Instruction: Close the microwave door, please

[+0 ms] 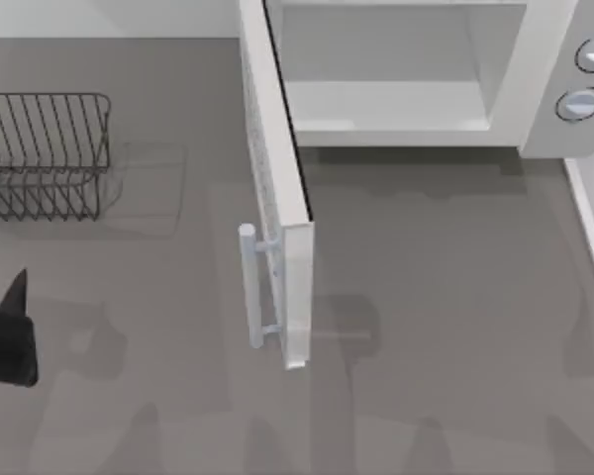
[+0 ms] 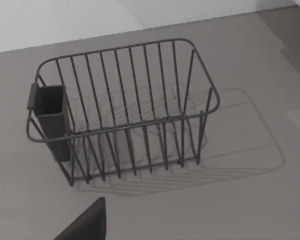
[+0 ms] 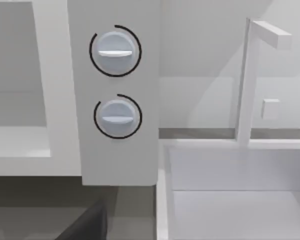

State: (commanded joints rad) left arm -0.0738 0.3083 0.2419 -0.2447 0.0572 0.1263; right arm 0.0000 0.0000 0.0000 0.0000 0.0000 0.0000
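The flat white microwave door [image 1: 277,198] with its pale bar handle [image 1: 249,285] stands wide open, swung out from the large white box microwave [image 1: 406,69], well off to the side of the left gripper [image 1: 8,336], which sits low at the table's left edge. I can't tell how wide its fingers are. Risk: reaching across, it could clip the dark wire rack [image 1: 45,153] just beyond it, or shove the door's edge rather than its face. The right gripper [image 3: 85,225] faces the two round grey knobs [image 3: 115,52], cut off; state unclear.
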